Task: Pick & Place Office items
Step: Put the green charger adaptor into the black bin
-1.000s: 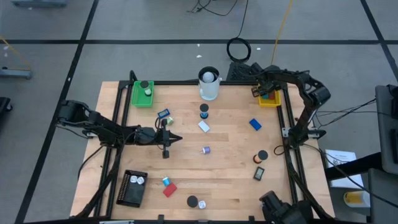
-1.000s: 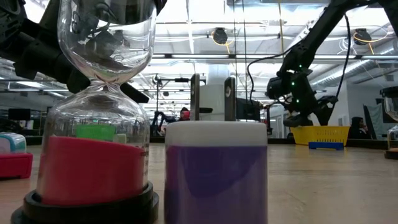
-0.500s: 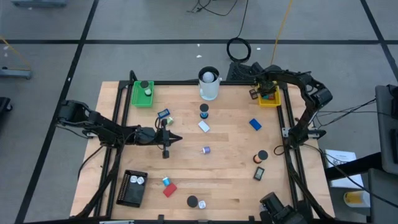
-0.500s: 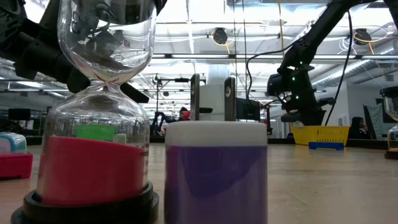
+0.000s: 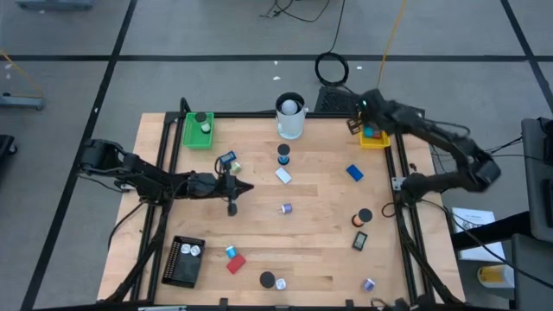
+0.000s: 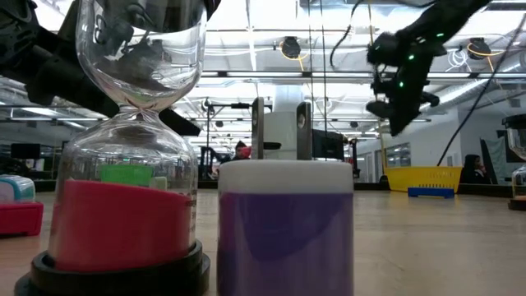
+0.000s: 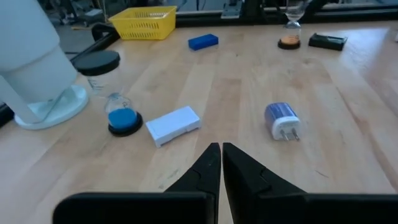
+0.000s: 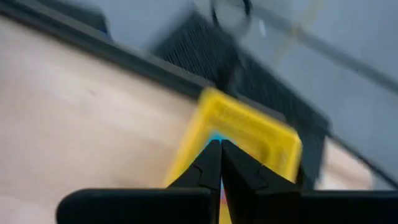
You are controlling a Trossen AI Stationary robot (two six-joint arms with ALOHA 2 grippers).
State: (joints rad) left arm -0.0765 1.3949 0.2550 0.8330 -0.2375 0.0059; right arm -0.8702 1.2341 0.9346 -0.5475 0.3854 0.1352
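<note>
Wooden table (image 5: 311, 233) shows no readable writing; both arms' jaws are pressed together, empty.

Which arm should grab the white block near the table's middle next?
Left. Its tool is nearer to the white block; the right tool is raised by the yellow tray, farther away.

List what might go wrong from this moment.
1. The right gripper hangs high over the yellow plastic tray, fingers shut and empty; a careless descent might clip the tray's rim.
2. The left gripper, shut, waits above the table, short of the small white rectangular block; moving forward and down might shove it.
</note>
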